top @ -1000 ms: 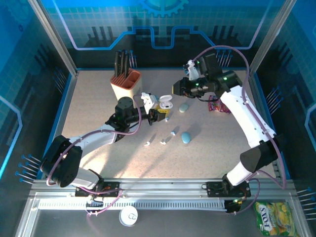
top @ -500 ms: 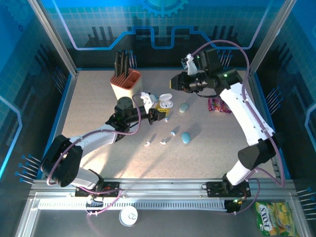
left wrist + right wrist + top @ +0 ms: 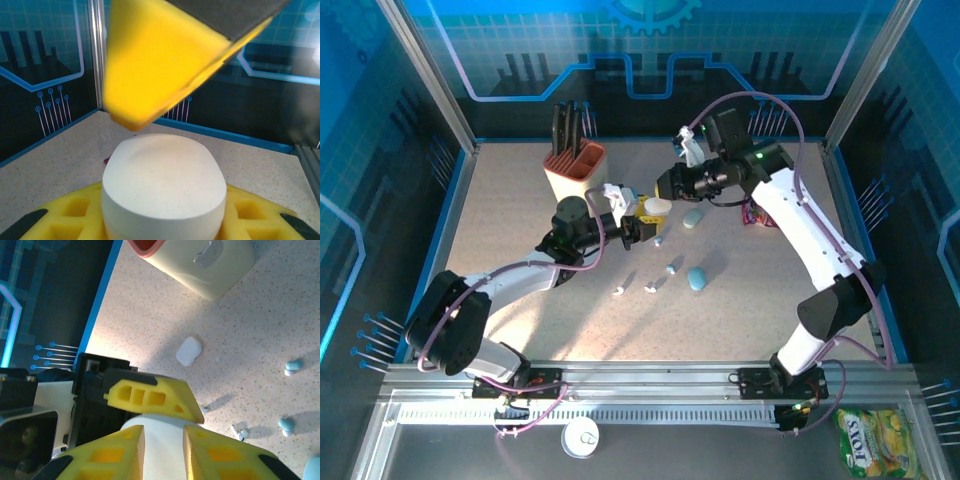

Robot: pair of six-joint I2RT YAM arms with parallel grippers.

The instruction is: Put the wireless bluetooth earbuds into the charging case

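A second ago the white case (image 3: 658,205) stood with its lid up, and the right gripper (image 3: 665,190) was apart from it, on its far right side; half a second ago the gripper was nearer, and now it has arrived on the case. The lid is down, and in the left wrist view the case is a smooth rounded shell. The left gripper (image 3: 647,216) has not moved and stays clenched on the lower part of the case, one yellow finger at each side. In the right wrist view the case fills the gap between the right fingers (image 3: 107,457), so we judge that this gripper has pressed the lid shut. For the task this means that one case is probably finished, although we cannot tell what is inside it. Several earbuds (image 3: 618,291) lie loose on the table (image 3: 520,230), on the near side of the white case. Two blue cases (image 3: 697,279) lie closed, one just right of the white case and one to its near right, so more filling remains
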